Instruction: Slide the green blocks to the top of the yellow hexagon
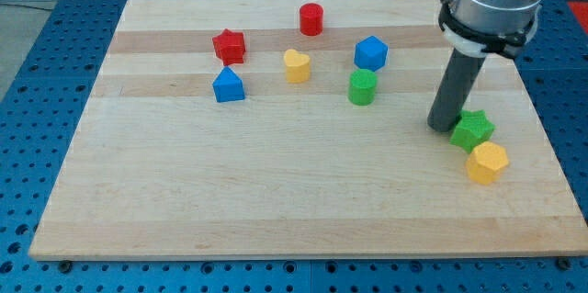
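Observation:
A yellow hexagon (pixel 487 162) lies near the board's right edge. A green star block (pixel 472 129) sits just above it, touching it. A green cylinder (pixel 362 86) stands further to the view's left, near the board's middle. My tip (pixel 443 126) rests on the board at the green star's left side, touching or almost touching it. The rod rises from there to the arm at the view's top right.
A blue hexagonal block (pixel 370 52) sits above the green cylinder. A yellow heart (pixel 296 66), red cylinder (pixel 311 19), red star (pixel 229 46) and blue block with a pointed top (pixel 228 84) lie toward the upper left. The wooden board (pixel 276 192) lies on a blue perforated table.

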You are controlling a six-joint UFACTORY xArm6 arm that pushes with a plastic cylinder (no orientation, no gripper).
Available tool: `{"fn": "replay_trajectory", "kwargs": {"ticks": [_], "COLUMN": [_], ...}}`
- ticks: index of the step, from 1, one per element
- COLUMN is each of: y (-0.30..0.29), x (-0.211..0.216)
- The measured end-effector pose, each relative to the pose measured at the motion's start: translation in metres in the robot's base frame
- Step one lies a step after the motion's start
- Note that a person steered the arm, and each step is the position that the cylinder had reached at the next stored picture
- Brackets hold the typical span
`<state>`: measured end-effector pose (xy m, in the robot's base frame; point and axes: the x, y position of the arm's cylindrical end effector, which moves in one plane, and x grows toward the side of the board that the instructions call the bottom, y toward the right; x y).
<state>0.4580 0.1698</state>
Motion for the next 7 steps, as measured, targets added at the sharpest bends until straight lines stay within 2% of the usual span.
{"fn": "replay_trajectory", "kwargs": {"ticks": [2, 5, 7], "y": [-0.023, -0.018, -0.015], "x": [-0.015, 0.014, 0.017]}}
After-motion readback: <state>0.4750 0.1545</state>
